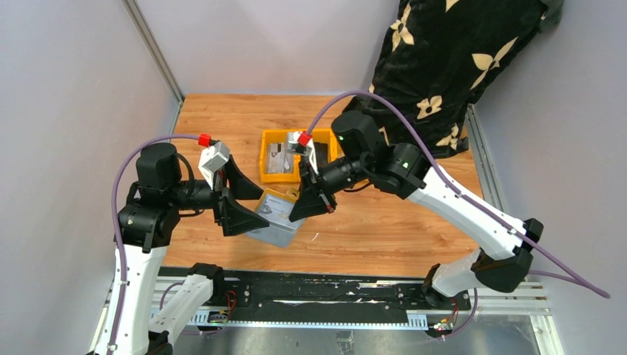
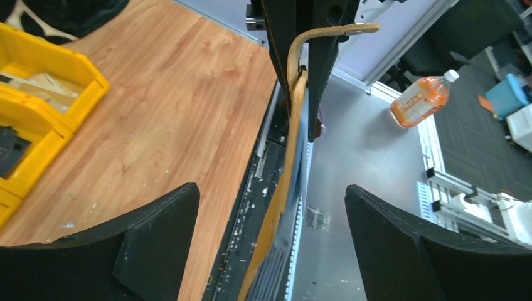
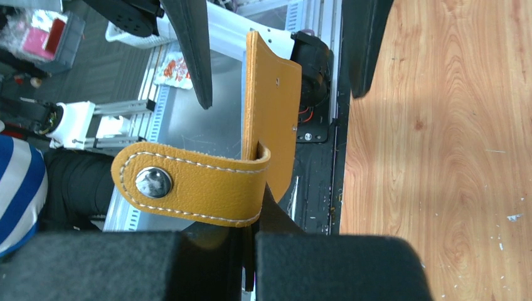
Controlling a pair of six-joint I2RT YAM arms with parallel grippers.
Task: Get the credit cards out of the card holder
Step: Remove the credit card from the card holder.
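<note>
The mustard-tan card holder (image 1: 283,196) hangs in the air between both grippers, over the near middle of the table. My right gripper (image 1: 299,209) is shut on its edge by the snap tab (image 3: 188,185); its jaws (image 3: 254,237) pinch the leather. My left gripper (image 1: 265,208) is open, one finger on each side of the holder, not touching it. In the left wrist view the holder (image 2: 290,144) is edge-on between my spread fingers (image 2: 270,191). Pale blue-grey credit cards (image 1: 279,225) show on its upper face, and as thin grey layers (image 2: 271,281).
Orange-yellow bins (image 1: 281,137) stand at the table's middle back; one holds a black wallet (image 1: 322,155). They also show in the left wrist view (image 2: 37,94). A black floral cloth (image 1: 451,59) hangs at back right. A black rail (image 1: 310,296) runs along the near edge.
</note>
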